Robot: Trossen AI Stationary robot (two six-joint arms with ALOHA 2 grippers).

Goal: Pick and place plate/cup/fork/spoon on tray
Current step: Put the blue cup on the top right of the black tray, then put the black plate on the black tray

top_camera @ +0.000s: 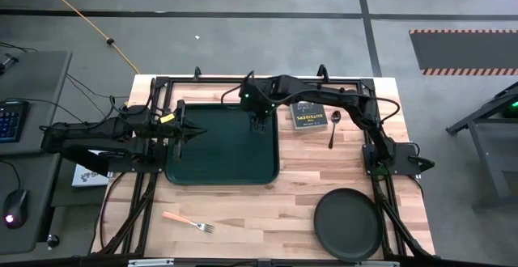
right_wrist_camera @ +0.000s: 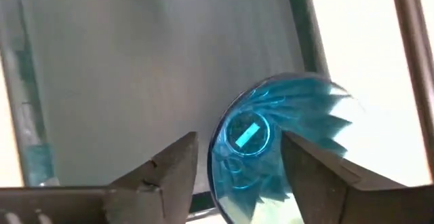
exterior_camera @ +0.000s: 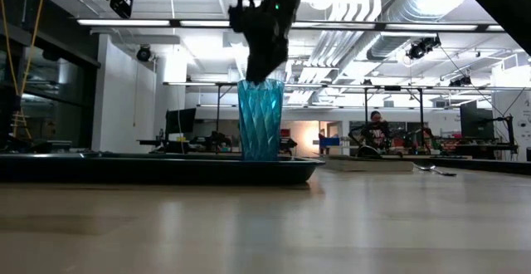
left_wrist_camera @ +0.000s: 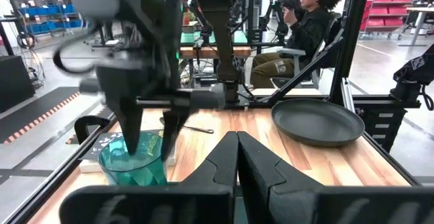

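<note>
Cup (exterior_camera: 260,118): standing upright on the tray (top_camera: 222,170), near the tray's far right corner. The right tool (right_wrist_camera: 237,163) is hanging directly over it, fingers spread, one on each side of the rim; the low view suggests the fingers are dipping at or just inside the rim. Not clamping.

Left tool (left_wrist_camera: 237,163): waiting at the tray's left edge, fingers pressed together, gripping nothing.

Plate (top_camera: 349,224): lying on the counter (top_camera: 243,210) at its near right corner. Fork (top_camera: 188,221): lying near the counter's near edge, left of centre. Spoon (top_camera: 333,128): lying near the counter's far edge, right of a small black book (top_camera: 308,118). All three off the tray.

Risks (judged, not observed):
- A finger catching the rim while lifting away, tipping the tall, light tumbler.
- The cup sitting close to the tray's corner, crowding room for the wide plate.
- The thin spoon and fork lying flat, likely slipping from a grasp.

Hard to make out:
- Whether either finger is touching the cup wall.
- The cup itself in the high view, being covered by the right arm.
- The right wrist view is smeared, hiding the tray's surface detail.
</note>
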